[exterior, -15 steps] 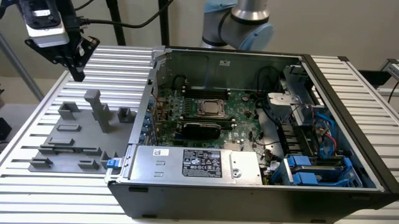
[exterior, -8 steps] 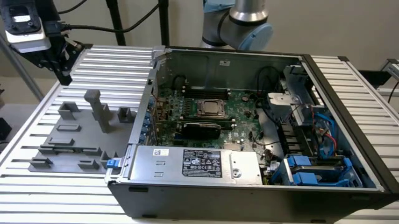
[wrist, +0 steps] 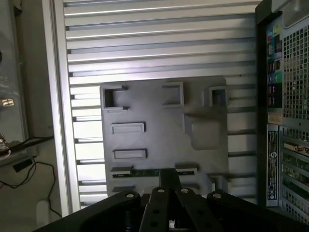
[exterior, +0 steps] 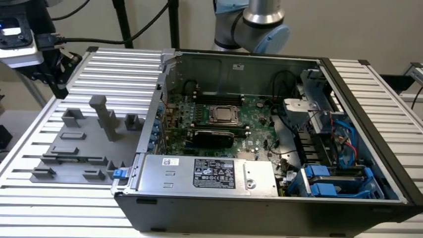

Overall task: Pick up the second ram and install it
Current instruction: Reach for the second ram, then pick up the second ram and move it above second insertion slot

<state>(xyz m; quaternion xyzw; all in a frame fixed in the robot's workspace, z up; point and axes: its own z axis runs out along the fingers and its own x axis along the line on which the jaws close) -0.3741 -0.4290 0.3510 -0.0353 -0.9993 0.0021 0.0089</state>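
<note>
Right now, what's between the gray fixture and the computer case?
Nothing stands there. In the wrist view, the stretch between the fixture and the case is a bare strip of the slatted table.

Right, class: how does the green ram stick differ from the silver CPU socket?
The ram stick is green, long and narrow; the CPU socket is silver and squarish. The ram stick sits in the gray fixture outside the case; the CPU socket lies on the motherboard inside it.

An open computer case (exterior: 264,213) is set on a slatted table (exterior: 59,213), with a gray fixture plate (exterior: 82,148) laid just beside it.
</note>
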